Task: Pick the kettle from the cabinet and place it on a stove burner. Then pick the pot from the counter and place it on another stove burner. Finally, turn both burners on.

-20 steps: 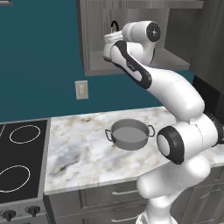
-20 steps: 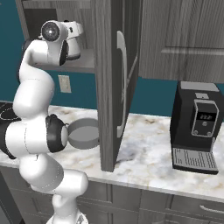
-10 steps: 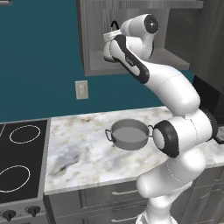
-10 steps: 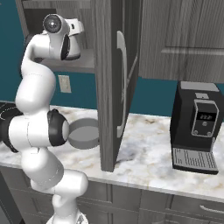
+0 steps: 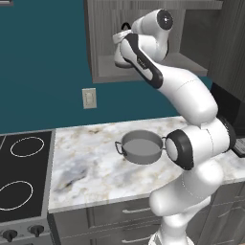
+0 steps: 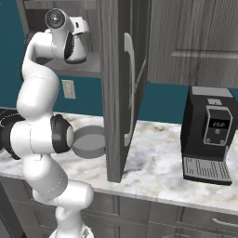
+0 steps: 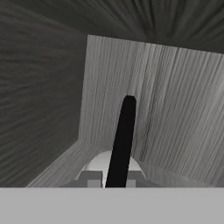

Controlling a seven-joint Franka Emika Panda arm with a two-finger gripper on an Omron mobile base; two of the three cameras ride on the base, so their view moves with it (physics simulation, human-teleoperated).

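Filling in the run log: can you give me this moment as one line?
phase: reaching for kettle | gripper: in cabinet niche, at handle, grip unclear | pot: on counter | burners: bare

A black coffee machine [image 6: 208, 135] stands on the table at the right, against the teal wall [image 5: 43, 62]. A beige wall outlet [image 5: 89, 98] sits on that wall, beneath the shelf niche's left end.

Arm rises from base, elbow bent high, forearm angled up and back. Wrist folded over at the top, hand pointing into the cabinet niche. Pincer [image 5: 122, 42] at shelf height; jaw state not resolvable in either base view or hand view.
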